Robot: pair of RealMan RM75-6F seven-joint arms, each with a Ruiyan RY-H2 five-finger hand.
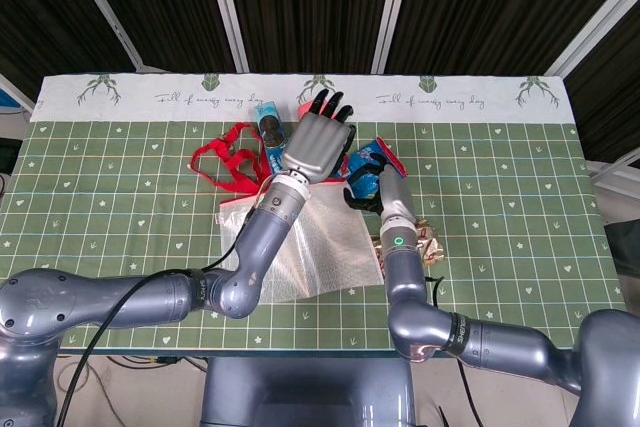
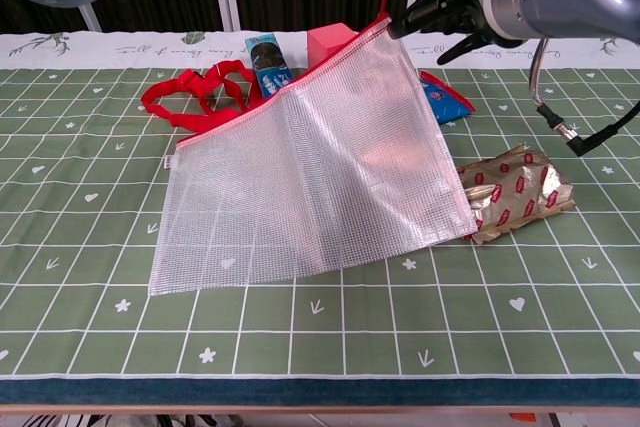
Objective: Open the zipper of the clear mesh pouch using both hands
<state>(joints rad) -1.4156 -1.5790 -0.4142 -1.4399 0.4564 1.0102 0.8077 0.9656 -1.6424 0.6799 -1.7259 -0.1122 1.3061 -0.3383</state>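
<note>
A: Pouch first: where does it sit?
B: Clear mesh, red-edged, its low left corner on the green gridded table, its top right corner lifted off the cloth.

A: Anything to its left?
B: A red strap lies on the table behind the pouch's upper left edge, and a blue packet stands just right of that.

A: The left hand?
B: In the head view the left hand hangs over the pouch's upper part, fingers straight and spread, holding up the pouch by its red strap.

A: And the right?
B: The right hand pinches the raised corner by the red zipper line. Below it, a gold wrapper touches the pouch's lower right edge.
</note>
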